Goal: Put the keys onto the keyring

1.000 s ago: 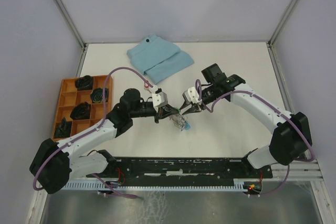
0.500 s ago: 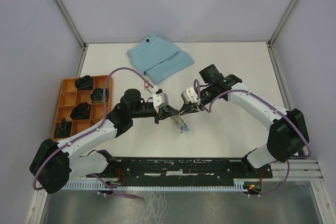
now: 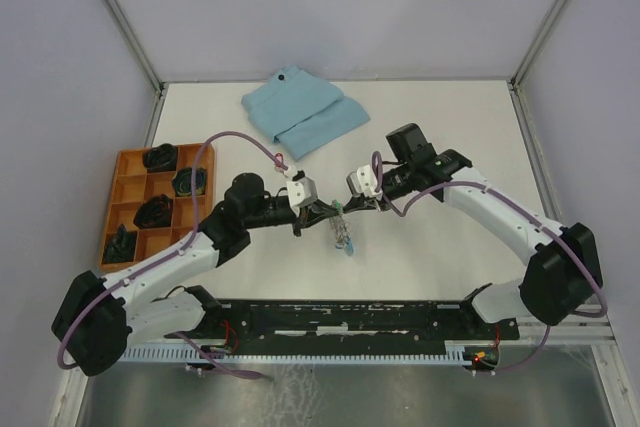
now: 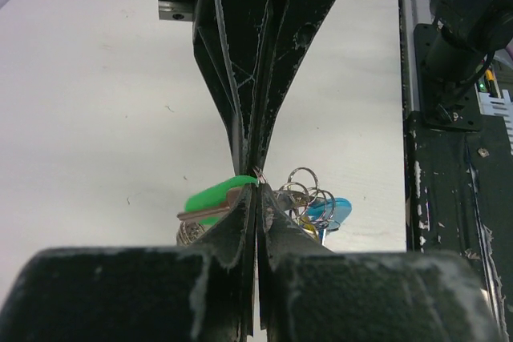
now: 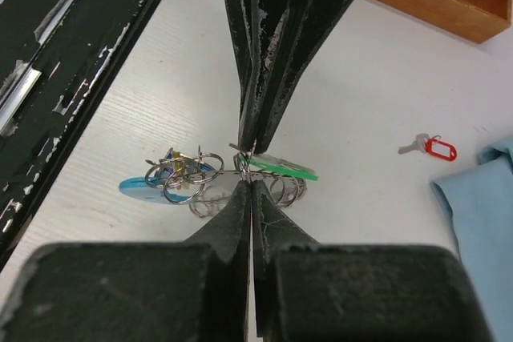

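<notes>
One keyring (image 3: 344, 233) is held in the air above mid-table (image 3: 440, 127), long axis twelve-to-six, green key (image 4: 210, 199) at its top. Left hand (image 4: 256, 180) at ten o'clock and right hand (image 5: 249, 156) at one both pinch shut on its wire.

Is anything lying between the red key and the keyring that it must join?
Nothing visible does. In the right wrist view, only bare table lies between the red key and the keyring.
</notes>
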